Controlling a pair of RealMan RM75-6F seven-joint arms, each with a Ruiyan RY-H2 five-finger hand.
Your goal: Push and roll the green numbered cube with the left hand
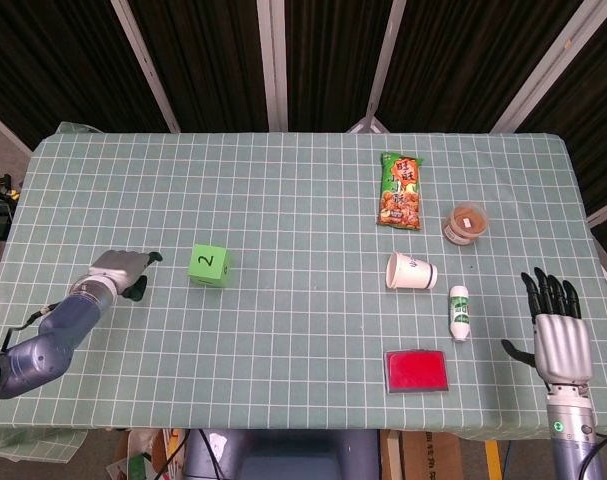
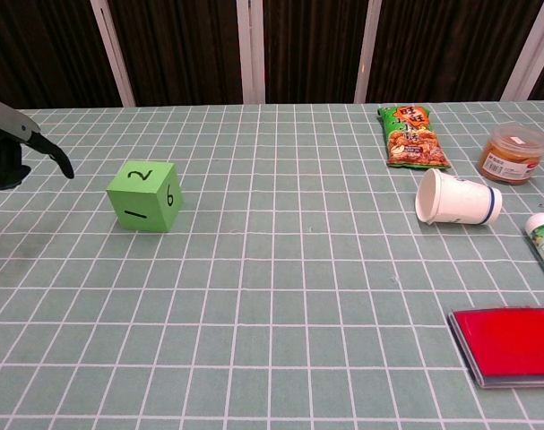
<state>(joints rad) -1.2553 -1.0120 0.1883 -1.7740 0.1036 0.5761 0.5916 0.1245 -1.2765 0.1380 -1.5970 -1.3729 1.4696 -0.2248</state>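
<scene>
The green numbered cube (image 1: 209,265) rests on the left half of the green checked table, with a 2 on its top face; in the chest view the cube (image 2: 144,195) also shows a 6 and a 1 on its sides. My left hand (image 1: 123,271) hovers just left of the cube, a short gap apart, fingers apart and holding nothing. In the chest view only part of the left hand (image 2: 13,145) enters at the left edge, one finger reaching toward the cube. My right hand (image 1: 556,325) stays at the table's near right corner, fingers spread and empty.
On the right half lie a green snack bag (image 1: 400,191), a clear-lidded jar (image 1: 465,223), a tipped white paper cup (image 1: 411,271), a small white bottle (image 1: 460,312) and a red flat case (image 1: 416,370). The table edge (image 1: 13,235) runs close behind my left arm.
</scene>
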